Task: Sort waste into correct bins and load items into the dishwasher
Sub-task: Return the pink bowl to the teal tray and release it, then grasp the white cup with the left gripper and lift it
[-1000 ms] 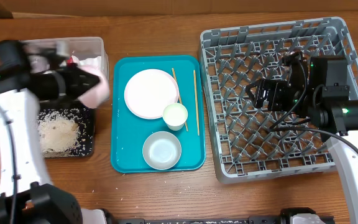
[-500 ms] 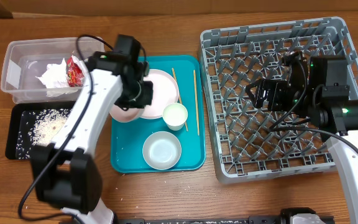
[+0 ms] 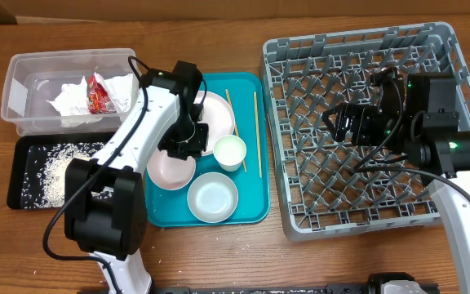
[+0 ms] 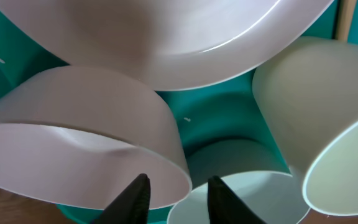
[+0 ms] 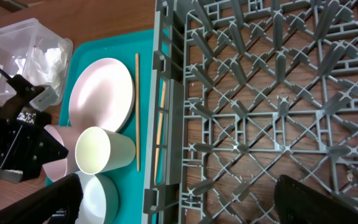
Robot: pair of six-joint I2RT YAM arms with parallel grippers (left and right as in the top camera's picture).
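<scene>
My left gripper (image 3: 184, 153) (image 4: 178, 194) is opening at the rim of the small pink bowl (image 3: 170, 170) (image 4: 73, 149), at the left side of the teal tray (image 3: 251, 208). The pink-white plate (image 3: 215, 118), white cup (image 3: 229, 152), grey-green bowl (image 3: 213, 197) and two chopsticks (image 3: 257, 135) lie on that tray. Napkins (image 3: 68, 100) and the red wrapper (image 3: 100, 94) lie in the clear tub (image 3: 15, 90). Rice (image 3: 59, 167) lies in the black tray (image 3: 19, 192). My right gripper (image 3: 337, 122) (image 5: 179, 205) is open and empty above the grey dish rack (image 3: 443, 49).
The dish rack fills the right half of the table and holds no dishes. The tub and black tray stand one behind the other at the far left. A few rice grains lie on the wood at the front edge near my left arm's base.
My left arm swung from over the bins to the teal tray, carrying the pink bowl, which now sits lower at the tray's left side. The right arm has not moved.
</scene>
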